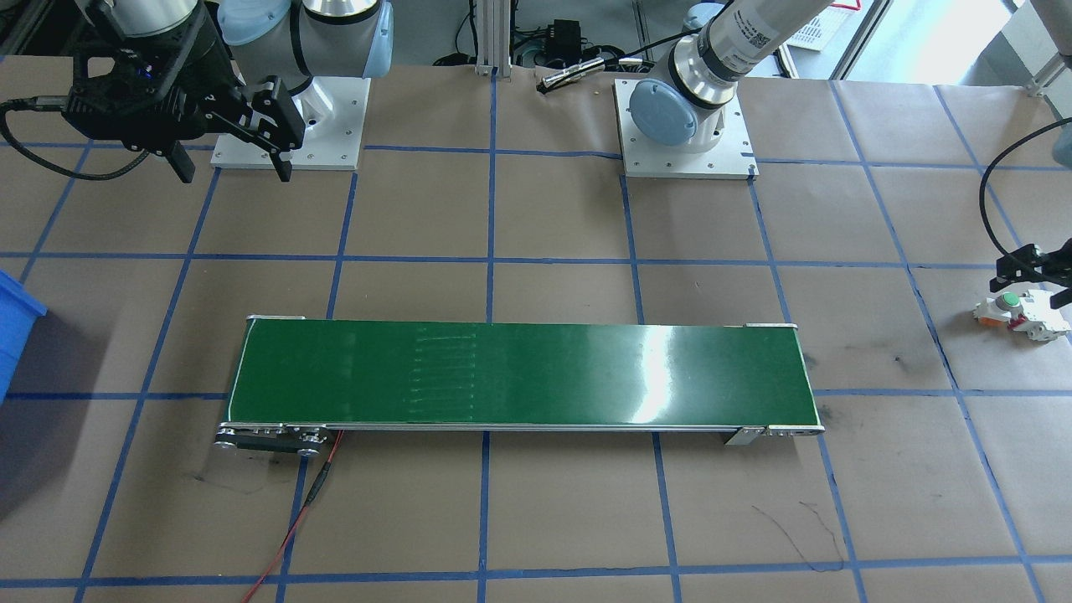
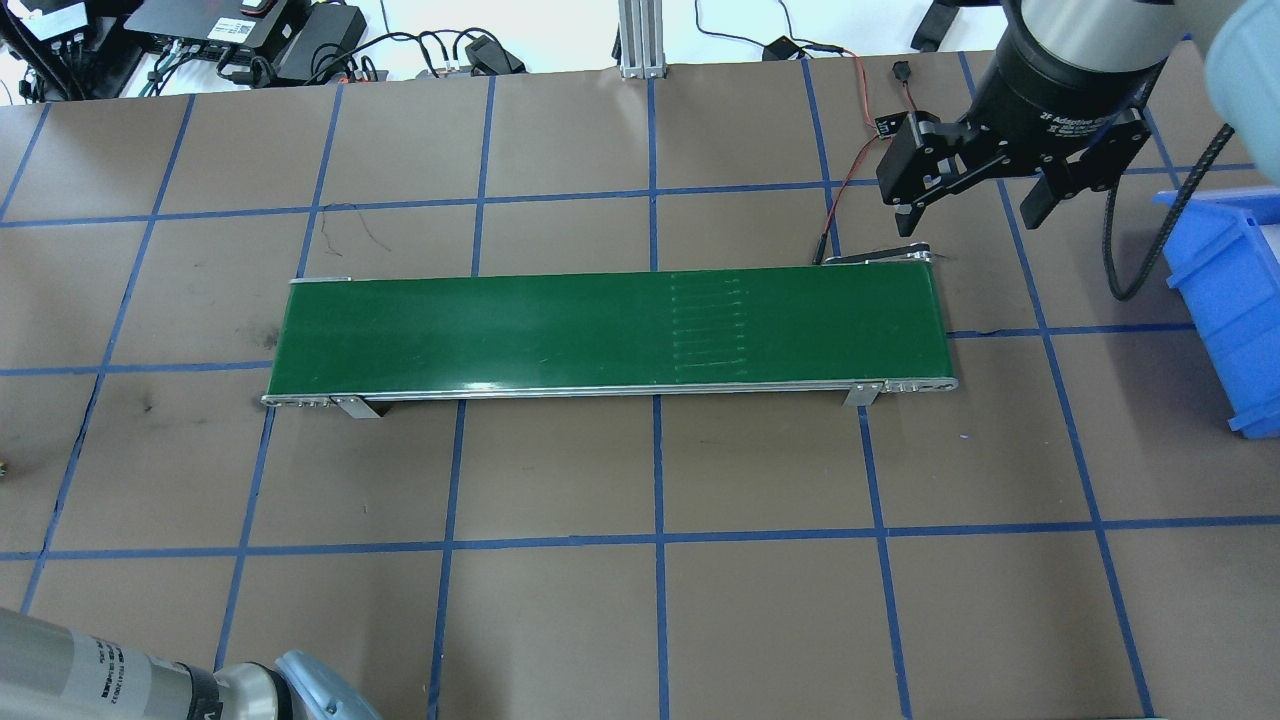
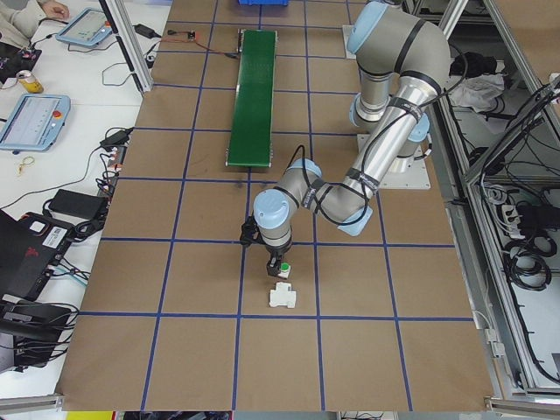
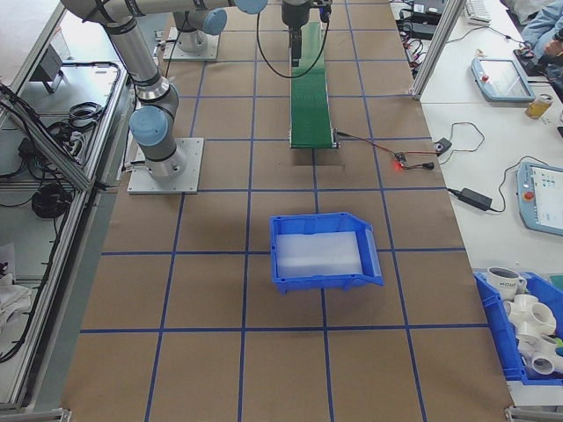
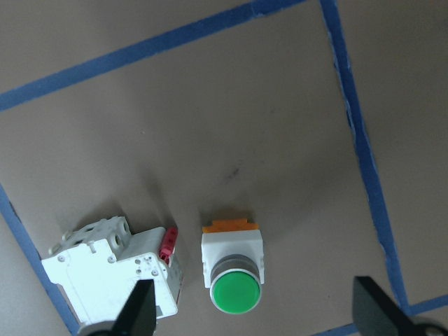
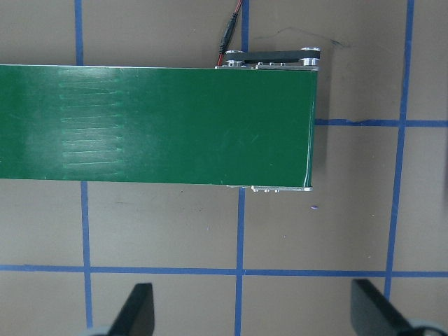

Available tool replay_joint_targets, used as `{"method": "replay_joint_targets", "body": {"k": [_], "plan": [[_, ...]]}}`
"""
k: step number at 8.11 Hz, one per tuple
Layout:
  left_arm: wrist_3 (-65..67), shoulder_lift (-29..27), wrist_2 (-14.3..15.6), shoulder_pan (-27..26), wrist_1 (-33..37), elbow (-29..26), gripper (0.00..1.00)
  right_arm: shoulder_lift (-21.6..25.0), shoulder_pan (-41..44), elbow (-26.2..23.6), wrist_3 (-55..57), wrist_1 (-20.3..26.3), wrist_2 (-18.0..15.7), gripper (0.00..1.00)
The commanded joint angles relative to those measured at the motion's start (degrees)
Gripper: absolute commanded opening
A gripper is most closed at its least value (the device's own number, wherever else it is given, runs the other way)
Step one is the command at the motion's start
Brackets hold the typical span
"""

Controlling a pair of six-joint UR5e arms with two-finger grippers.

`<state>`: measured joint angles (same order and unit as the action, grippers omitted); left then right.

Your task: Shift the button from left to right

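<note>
The button, with a green cap, a white body and an orange base, rests on the brown table paper beside a white block with red marks. My left gripper hovers over it, open, with one fingertip above the block and the other to the button's right. The front-facing view shows the button at the far right edge under the left gripper. My right gripper hangs open above the green conveyor belt's right end, holding nothing.
The conveyor belt lies across the table's middle, with a red wire at its motor end. A blue bin stands on the robot's right. The white block touches or nearly touches the button.
</note>
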<state>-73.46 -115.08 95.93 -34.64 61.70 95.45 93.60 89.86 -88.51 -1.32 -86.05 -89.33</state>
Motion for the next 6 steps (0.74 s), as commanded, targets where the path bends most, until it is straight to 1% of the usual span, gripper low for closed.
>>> {"method": "replay_joint_targets", "body": {"k": [1, 6], "plan": [[-1.9, -2.5, 0.1, -0.1, -1.2, 0.3, 1.00, 0.0, 0.0, 0.0, 0.0, 0.1, 0.1, 1.00], [-1.8, -4.4, 0.2, 0.0, -2.3, 1.1, 1.00, 0.0, 0.0, 0.0, 0.0, 0.1, -0.1, 1.00]]}}
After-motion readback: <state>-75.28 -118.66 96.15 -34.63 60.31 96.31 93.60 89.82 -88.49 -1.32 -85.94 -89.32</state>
